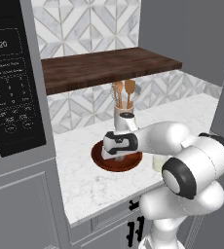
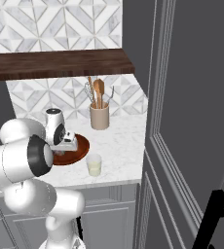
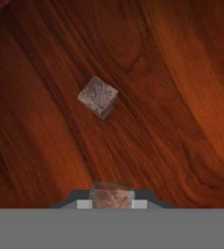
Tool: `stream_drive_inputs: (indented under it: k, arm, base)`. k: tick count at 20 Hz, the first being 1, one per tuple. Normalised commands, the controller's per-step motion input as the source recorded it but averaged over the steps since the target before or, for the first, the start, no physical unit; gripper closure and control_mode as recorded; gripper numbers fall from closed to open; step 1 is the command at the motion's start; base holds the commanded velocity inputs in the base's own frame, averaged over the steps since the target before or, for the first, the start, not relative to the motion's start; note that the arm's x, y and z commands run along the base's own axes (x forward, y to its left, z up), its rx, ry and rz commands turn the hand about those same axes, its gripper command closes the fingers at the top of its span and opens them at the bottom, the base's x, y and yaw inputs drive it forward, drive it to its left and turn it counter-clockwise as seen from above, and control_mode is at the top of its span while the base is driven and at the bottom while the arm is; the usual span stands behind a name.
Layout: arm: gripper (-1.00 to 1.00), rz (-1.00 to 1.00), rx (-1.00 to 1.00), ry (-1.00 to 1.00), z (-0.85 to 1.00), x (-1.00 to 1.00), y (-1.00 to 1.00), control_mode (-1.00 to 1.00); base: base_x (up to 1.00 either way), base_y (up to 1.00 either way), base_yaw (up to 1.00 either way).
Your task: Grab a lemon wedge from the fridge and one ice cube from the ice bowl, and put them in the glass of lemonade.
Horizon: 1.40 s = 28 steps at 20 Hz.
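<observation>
Over the ice bowl [image 1: 115, 163], left base view: the gripper [image 1: 118, 156] hangs down into the reddish wood dish, wrist straight above it. Utensil crock [image 1: 124, 115] stands just behind the bowl; glass of lemonade [image 1: 157, 164] sits beside the bowl's right rim, half hidden by the arm's elbow.

Right base view: bowl [image 2: 77, 148] on the marble counter [image 2: 119, 141], hand buried in it. Glass [image 2: 94, 165] stands in front of the bowl and just to its right, near the counter edge, apart from the rim. Fridge [image 2: 192, 121] door fills the right side.

Hand view: jaws closed on an ice cube [image 3: 112, 196], pinched between the two tips. A second cube [image 3: 98, 97] lies loose on the bowl floor ahead of the held one, not touching it.

Judgement: cube looks secured; lift straight up, then carry toward the glass, a short way off the bowl's rim. Lemon wedge's place cannot be told.
</observation>
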Motion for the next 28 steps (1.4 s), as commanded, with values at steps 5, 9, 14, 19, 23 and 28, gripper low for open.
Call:
stream_drive_inputs:
  k: [5,9,14,19,23,28]
  arm:
    - [1.0,0.0,0.03,-0.03,0.1,-0.14,-0.1,-1.0]
    - [1.0,0.0,0.02,-0.02,0.05,-0.04,-0.09,-1.0]
    - [1.0,0.0,0.01,-0.03,0.34,-0.03,-0.26,-1.0]
    - [1.0,0.0,-0.04,-0.04,1.0,-0.43,-0.63,-1.0]
    - [1.0,0.0,-0.06,0.0,0.75,-0.59,-0.9,-1.0]
    - [1.0,-0.06,0.0,-0.01,0.04,-0.68,-0.99,-1.0]
  base:
    - [0.0,0.0,0.0]
    - [0.0,0.0,0.0]
    - [0.0,0.0,0.0]
    - [0.0,0.0,0.0]
    - [0.0,0.0,0.0]
    - [0.0,0.0,0.0]
